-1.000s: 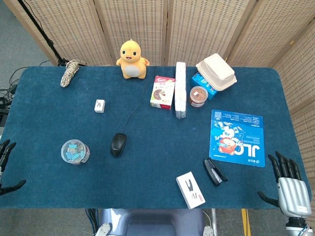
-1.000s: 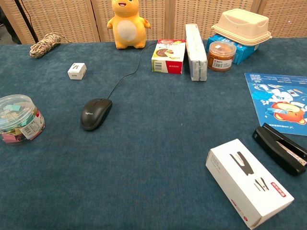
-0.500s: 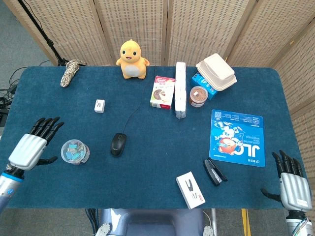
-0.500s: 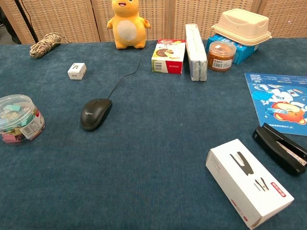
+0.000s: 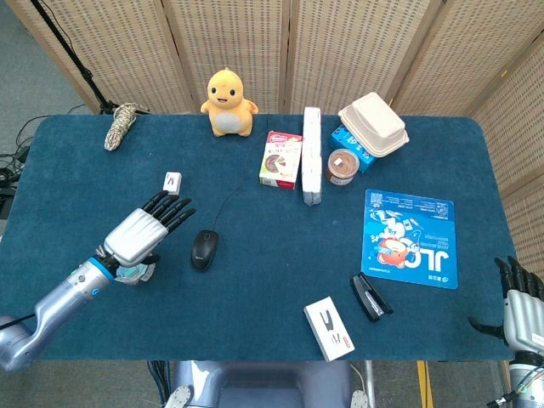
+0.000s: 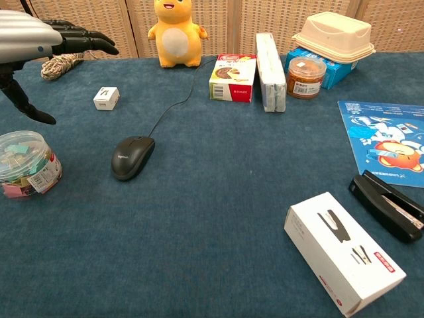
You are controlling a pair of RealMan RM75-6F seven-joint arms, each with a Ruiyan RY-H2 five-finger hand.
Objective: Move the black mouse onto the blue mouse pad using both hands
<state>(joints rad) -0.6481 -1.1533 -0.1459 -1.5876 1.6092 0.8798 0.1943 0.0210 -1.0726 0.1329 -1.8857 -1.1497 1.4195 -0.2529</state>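
Observation:
The black mouse lies left of the table's middle, its cable running back toward the plush toy. The blue mouse pad lies flat on the right side. My left hand hovers open just left of the mouse, above the jar, fingers stretched toward the mouse and apart from it. My right hand is open at the table's front right corner, off the edge, holding nothing; the chest view does not show it.
A clear jar of clips sits under the left hand. A small white box, rope coil, yellow plush, snack boxes, black stapler and white box are spread about.
My left hand has swung in from the table's left edge to hover over the jar beside the mouse. My right hand has drifted further right and back, off the corner.

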